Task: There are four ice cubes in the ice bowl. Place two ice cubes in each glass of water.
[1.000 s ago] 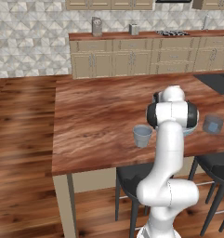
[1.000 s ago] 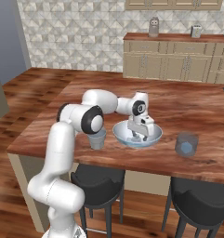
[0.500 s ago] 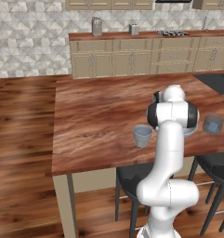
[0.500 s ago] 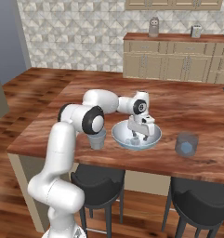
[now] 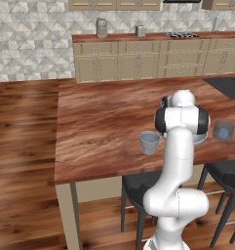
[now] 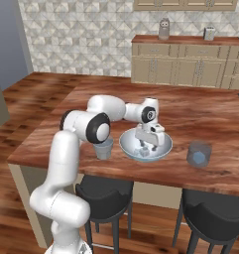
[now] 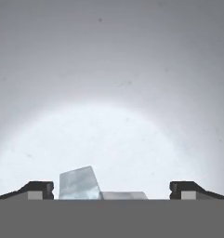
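Pale, translucent ice cubes lie at the bottom of the ice bowl, a wide, shallow, glossy blue-white dish near the front edge of a wooden tabletop. In the hand view, one tilted cube sits just inside one fingertip, with a flatter piece beside it, both between the two dark tips and against the bowl's pale inner surface. How many cubes lie in the bowl cannot be told.

The pincer points down into the bowl, its jaws spread wide, with the cubes lying loose between the fingers and nothing gripped. The white arm reaches to it from the front of the tabletop.

One glass of water, a small grey-blue tumbler, stands just beside the bowl, on the side nearer the arm's elbow. The second glass stands on the bowl's other side, a little apart, and a pale blue piece shows inside it. In the left base view the first glass stands clear of the arm, the arm covers most of the bowl, and the second glass stands beyond it.

Dark stools stand under the front edge of the tabletop. Behind it runs a row of light wooden cabinets against a stone-patterned wall.
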### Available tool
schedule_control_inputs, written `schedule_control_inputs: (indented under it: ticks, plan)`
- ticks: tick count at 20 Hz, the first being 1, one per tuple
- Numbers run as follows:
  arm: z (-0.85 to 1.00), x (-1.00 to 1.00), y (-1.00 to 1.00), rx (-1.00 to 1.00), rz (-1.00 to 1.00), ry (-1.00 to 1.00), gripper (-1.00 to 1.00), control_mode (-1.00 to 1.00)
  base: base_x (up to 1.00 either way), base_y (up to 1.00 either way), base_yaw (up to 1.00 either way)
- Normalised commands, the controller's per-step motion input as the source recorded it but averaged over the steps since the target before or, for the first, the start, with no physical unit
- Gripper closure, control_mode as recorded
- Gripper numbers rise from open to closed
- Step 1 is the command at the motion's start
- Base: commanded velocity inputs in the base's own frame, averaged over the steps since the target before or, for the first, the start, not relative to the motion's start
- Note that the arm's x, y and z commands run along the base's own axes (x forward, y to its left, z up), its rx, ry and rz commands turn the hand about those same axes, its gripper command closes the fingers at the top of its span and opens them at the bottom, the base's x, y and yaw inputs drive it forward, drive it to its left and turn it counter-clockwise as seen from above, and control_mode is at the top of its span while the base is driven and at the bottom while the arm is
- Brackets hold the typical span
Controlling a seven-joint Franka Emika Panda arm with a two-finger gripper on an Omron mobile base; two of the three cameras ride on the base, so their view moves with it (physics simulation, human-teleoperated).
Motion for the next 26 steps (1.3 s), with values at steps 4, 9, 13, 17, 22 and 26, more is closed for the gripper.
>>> schedule_control_inputs:
  ticks: [4,9,13,17,22,26]
  plan:
    - [0.0,-0.05,0.19,0.0,0.0,0.0,-1.0,-1.0,0.0,0.0,0.0]
    - [-0.04,-0.14,0.02,0.0,-0.01,0.0,-1.0,-1.0,0.0,0.0,0.0]
    - [0.0,-0.09,0.0,0.0,-0.05,0.0,-1.0,-1.0,0.0,0.0,0.0]
    - [0.0,-0.02,0.0,0.0,-0.07,0.0,-1.0,-1.0,0.0,0.0,0.0]
    - [0.0,-0.15,-0.01,0.0,-0.06,0.0,-1.0,-1.0,0.0,0.0,0.0]
    - [0.0,-0.2,0.0,0.0,-0.05,0.0,-1.0,-1.0,0.0,0.0,0.0]
